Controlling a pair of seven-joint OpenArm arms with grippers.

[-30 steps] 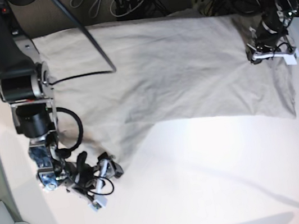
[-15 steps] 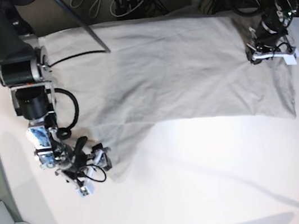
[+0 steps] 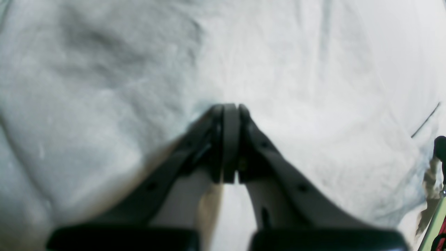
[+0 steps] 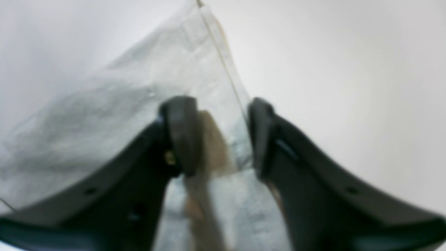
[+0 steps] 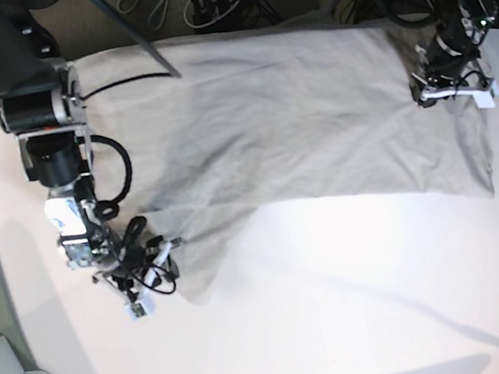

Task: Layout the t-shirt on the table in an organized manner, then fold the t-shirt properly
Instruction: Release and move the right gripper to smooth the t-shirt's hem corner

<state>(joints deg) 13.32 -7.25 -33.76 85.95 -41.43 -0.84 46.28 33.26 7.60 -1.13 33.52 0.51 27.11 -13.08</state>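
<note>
White table (image 5: 344,305) carries the grey-beige t-shirt (image 5: 295,113), spread wide with its long axis left to right along the far side. Left gripper (image 3: 228,111) is closed, holding the cloth above the table; right gripper (image 4: 216,136) straddles a hem corner, jaws parted.
</note>
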